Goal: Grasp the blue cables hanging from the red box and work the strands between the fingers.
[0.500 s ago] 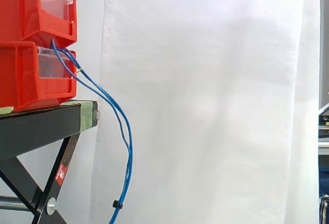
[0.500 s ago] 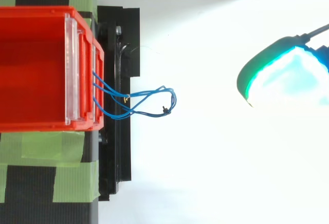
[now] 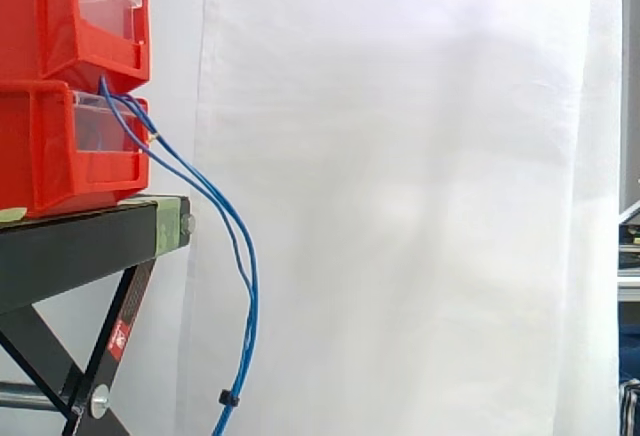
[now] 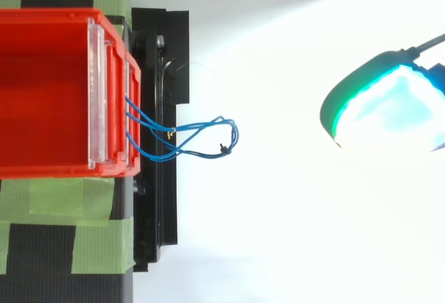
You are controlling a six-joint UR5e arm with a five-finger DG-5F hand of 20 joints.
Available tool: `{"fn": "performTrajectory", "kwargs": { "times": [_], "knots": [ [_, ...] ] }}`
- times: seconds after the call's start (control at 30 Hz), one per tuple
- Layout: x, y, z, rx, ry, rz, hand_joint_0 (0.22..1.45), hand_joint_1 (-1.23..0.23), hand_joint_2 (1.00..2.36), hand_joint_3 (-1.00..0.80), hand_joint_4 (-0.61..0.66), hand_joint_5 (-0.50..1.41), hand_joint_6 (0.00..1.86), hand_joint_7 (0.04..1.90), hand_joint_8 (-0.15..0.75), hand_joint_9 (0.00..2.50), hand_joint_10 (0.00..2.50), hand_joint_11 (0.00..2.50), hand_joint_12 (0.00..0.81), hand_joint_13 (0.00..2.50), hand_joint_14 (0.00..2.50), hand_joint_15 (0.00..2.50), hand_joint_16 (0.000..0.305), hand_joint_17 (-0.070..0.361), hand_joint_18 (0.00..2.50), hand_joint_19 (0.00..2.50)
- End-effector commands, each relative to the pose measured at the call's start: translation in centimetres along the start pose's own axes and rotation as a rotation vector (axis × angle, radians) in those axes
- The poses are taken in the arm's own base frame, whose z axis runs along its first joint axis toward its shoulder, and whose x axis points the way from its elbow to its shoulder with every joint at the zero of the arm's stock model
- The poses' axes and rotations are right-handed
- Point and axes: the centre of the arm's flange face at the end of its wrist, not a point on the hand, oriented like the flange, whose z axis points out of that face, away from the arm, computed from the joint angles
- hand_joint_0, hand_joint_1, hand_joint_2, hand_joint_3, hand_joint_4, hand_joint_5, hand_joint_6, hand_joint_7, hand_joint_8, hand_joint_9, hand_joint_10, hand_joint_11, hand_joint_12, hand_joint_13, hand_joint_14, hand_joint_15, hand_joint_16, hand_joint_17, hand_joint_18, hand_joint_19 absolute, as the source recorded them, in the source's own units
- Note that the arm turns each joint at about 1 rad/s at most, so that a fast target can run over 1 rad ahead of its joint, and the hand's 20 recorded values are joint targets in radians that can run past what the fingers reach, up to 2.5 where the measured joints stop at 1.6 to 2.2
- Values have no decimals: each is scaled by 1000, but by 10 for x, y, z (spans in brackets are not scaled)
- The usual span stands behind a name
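Blue cables (image 3: 253, 306) hang from lower red box (image 3: 60, 156), down past black stand (image 3: 90, 241). Hand (image 4: 386, 105) w/ green-glowing pad well apart from cables, high up; grip state can't tell.

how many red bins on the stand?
2, stacked. The upper bin sits on the lower bin, which rests on the black stand. More may be hidden past the side view's left edge.
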Motion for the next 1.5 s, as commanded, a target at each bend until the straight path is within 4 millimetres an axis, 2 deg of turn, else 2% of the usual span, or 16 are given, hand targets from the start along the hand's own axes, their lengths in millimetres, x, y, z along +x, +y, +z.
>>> {"fn": "performTrajectory", "kwargs": {
  "times": [0.0,0.07,0.27,0.53,0.57,0.87,0.97,1.0,1.03,1.07,1.37,1.47],
  "knots": [
    [0,0,0,1,0,-2,669,-457,1000,-980,149,-242,4,625,302,331,5,189,402,223,8,285,65,147,227,435],
    [-1,-2,0,6,-3,-3,667,-457,1001,-973,149,-241,4,625,302,331,5,198,403,224,8,287,65,147,229,434],
    [-3,-53,-14,84,0,-9,667,-458,1002,-974,151,-241,4,629,302,332,5,203,404,226,8,285,65,147,234,433],
    [-4,-100,-21,43,-7,0,669,-457,1000,-980,150,-237,4,629,302,336,5,205,404,228,8,288,65,147,235,444],
    [-7,-111,-24,29,-35,-2,668,-457,1001,-977,150,-237,4,631,302,336,5,204,404,228,9,289,65,147,238,441],
    [-17,-142,-30,-14,-177,5,669,-457,1000,-975,153,-235,4,632,303,339,7,213,404,232,9,296,65,147,239,444],
    [-15,-154,-27,-14,-183,8,667,-458,1000,-977,152,-233,4,625,302,339,4,182,404,232,8,283,66,148,242,432],
    [-12,-168,-24,5,-176,5,666,-435,1001,-984,131,-269,3,617,260,159,0,54,379,15,5,197,64,143,0,342],
    [-11,-182,-24,27,-173,5,666,-415,1000,-991,119,-314,3,617,242,32,0,6,358,0,5,178,60,134,0,284],
    [-11,-182,-24,27,-173,5,666,-415,1000,-988,118,-317,3,615,239,17,0,0,358,0,4,178,60,135,0,277],
    [9,-249,10,8,-157,77,655,-415,1000,-1000,91,-382,2,562,206,0,0,0,340,0,3,137,56,127,0,153],
    [12,-259,15,-5,-161,94,646,-411,1000,-1000,74,-418,1,557,193,0,0,0,330,0,3,131,57,129,0,130]
  ]
}}
